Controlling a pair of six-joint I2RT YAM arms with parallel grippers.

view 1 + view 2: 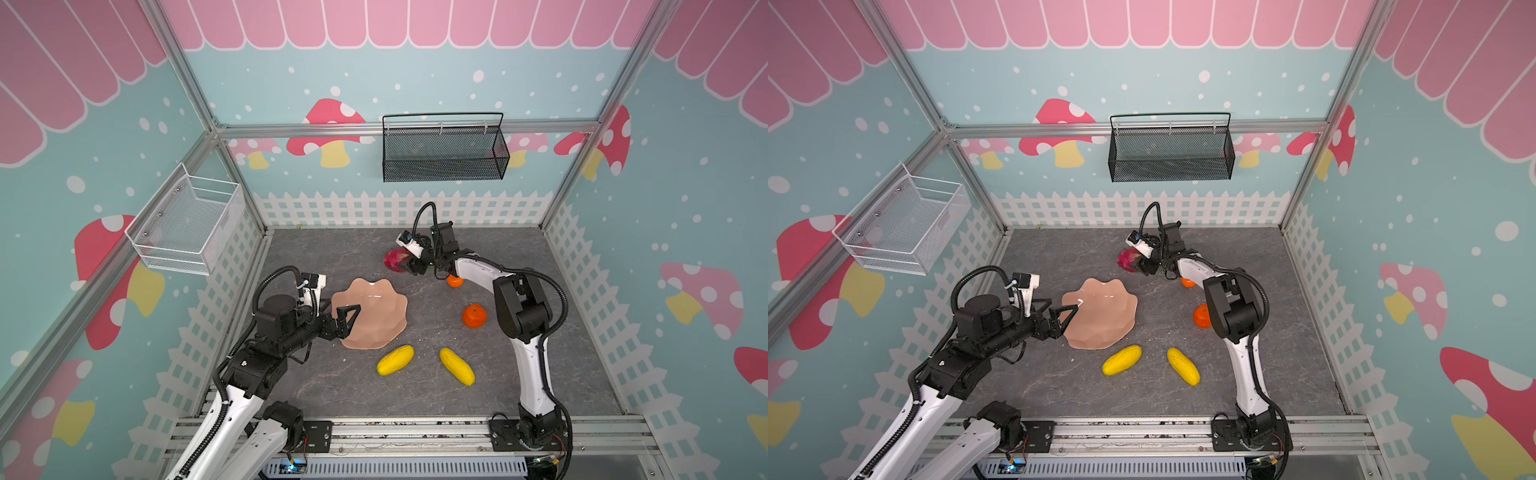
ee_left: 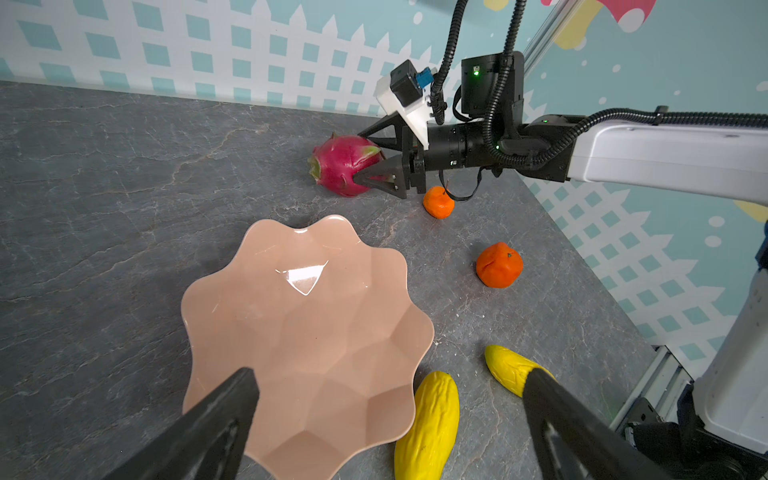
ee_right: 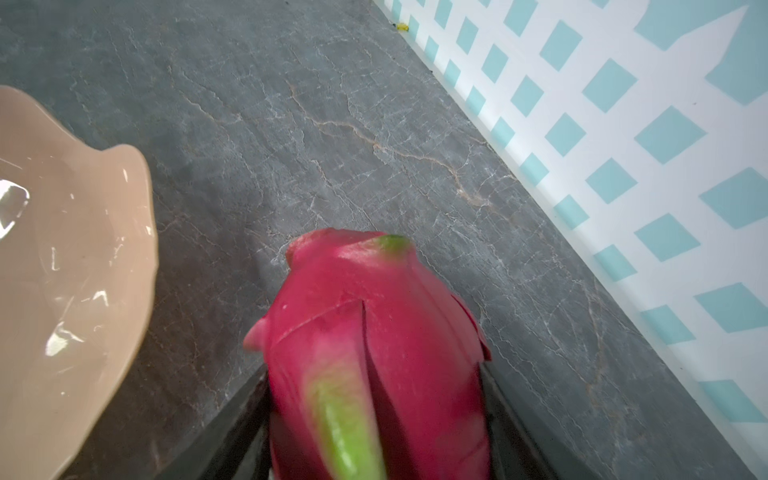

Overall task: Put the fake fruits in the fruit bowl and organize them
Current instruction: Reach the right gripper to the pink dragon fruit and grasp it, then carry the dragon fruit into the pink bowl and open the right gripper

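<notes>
Nearest, a yellow ribbed oblong plastic fruit (image 1: 395, 360) and a second yellow one (image 1: 457, 366) lie apart on the grey marbled tabletop (image 1: 332, 390). Just beyond, the shallow glossy peach-pink bowl with scalloped rim (image 1: 378, 307) sits empty; the left gripper (image 1: 351, 321) hovers wide open over its edge, holding nothing. Further on come a larger orange round fruit (image 1: 474, 316) and a smaller orange one (image 1: 455, 281). Farthest, the right gripper (image 2: 359, 156) presses its black fingers on both flanks of the magenta dragon fruit with green tips (image 1: 395, 259), held above the table. It is probably light, stiff and smooth, so the widest middle suits gripping, not the flaps
</notes>
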